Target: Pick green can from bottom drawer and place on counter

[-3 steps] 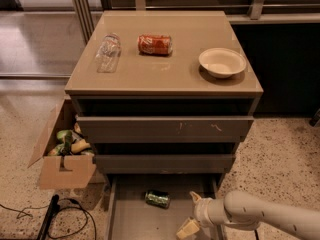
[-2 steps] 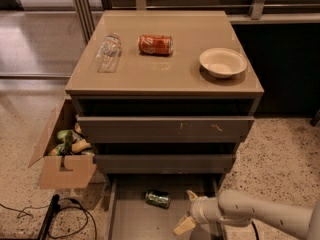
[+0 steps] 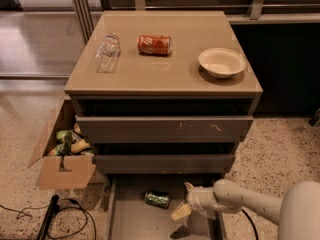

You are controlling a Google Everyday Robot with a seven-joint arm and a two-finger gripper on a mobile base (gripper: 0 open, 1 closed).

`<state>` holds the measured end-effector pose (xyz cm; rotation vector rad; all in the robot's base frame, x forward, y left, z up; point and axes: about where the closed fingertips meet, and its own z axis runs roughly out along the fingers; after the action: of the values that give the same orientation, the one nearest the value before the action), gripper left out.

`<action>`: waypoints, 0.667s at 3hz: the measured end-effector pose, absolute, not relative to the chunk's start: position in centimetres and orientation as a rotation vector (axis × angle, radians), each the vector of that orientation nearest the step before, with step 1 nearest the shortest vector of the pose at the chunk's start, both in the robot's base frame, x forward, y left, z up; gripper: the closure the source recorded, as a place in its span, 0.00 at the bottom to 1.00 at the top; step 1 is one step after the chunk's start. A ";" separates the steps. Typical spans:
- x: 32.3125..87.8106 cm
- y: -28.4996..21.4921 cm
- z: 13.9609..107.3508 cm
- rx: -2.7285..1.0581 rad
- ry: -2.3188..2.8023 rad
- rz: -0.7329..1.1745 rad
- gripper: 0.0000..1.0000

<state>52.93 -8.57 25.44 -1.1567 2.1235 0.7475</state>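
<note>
The green can [image 3: 157, 199] lies on its side in the open bottom drawer [image 3: 135, 224], near its back. My gripper [image 3: 184, 200] is inside the same drawer, just right of the can, with one pale finger [image 3: 180, 212] low and the other [image 3: 189, 186] higher, spread apart and empty. The white arm comes in from the lower right. The tan counter [image 3: 165, 71] tops the cabinet.
On the counter lie a clear plastic bottle [image 3: 107, 52], a red-orange soda can [image 3: 155, 44] and a white bowl [image 3: 221, 62]. The two upper drawers are slightly open. A cardboard box [image 3: 62, 156] of items stands left of the cabinet, with cables [image 3: 60, 215] on the floor.
My gripper has moved left inside the bottom drawer, closer to the green can. The can has not moved.
</note>
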 end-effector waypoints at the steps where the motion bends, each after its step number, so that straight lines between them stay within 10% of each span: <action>1: 53.0 -8.3 25.3 -1.150 2.116 0.752 0.00; 2: 54.4 -6.5 24.6 -1.187 2.088 0.737 0.00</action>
<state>54.37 -6.51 24.65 -1.1867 2.0882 0.7367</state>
